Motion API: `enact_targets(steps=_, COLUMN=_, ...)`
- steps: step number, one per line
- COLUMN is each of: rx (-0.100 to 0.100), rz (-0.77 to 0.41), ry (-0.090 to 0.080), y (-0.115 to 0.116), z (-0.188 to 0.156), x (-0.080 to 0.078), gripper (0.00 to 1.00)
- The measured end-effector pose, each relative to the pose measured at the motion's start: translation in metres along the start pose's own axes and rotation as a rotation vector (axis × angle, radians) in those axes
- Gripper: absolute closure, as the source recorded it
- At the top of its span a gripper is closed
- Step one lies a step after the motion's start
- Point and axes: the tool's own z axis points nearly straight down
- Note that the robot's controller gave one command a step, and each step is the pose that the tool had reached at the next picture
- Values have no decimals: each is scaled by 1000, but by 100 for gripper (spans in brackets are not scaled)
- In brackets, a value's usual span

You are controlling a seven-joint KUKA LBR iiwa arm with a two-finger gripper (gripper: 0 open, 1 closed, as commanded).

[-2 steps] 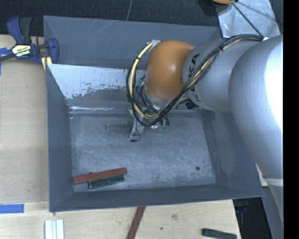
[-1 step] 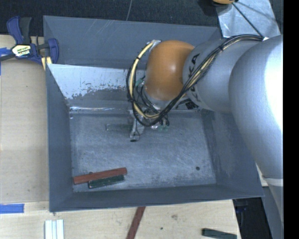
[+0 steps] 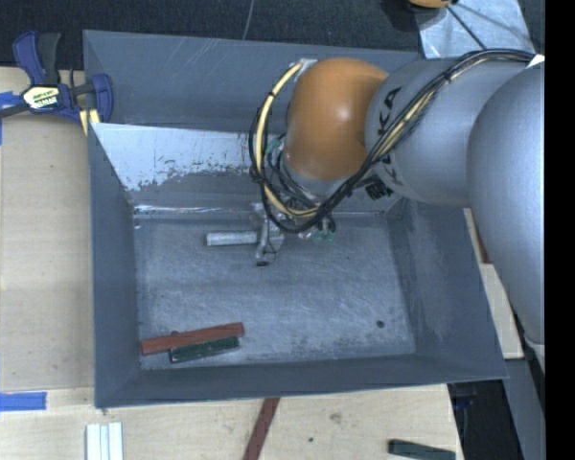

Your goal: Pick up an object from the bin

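While the arm leans in from the right, its orange cover point(image 3: 331, 118) bulking over the back of the bin point(image 3: 316, 300), the gripper point(image 3: 265, 245) sits low near the floor, about the middle of the back wall. Just at its tip, reaching off to the left, lies a short grey bar point(image 3: 228, 240). It is flat on the floor and roughly parallel to the back wall. Its right end meets the gripper or runs under it (from where I stand the wrist and its cables hide that spot). Whether the gripper is open or closed I cannot tell, so I would not say it has hold of anything. Well apart, down by the front wall on the left, a reddish-brown stick point(image 3: 192, 338) and a dark green stick point(image 3: 203, 350) lie side by side, touching each other.

To my eye this is the grasping step: the gripper is as low as it needs to be, and the grey bar is the thing nearest at hand. The next move, I judge, calls for a firm close across the bar's end and then a straight lift to show whether the bar comes up. Held by one end, such a bar might swing or slip out, so a grip nearer its middle would be safer.
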Motion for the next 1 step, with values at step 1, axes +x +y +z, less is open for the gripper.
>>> enact_targets(steps=1, rx=-1, rz=24, ry=-5, y=-6, z=-116, x=-1, gripper=100)
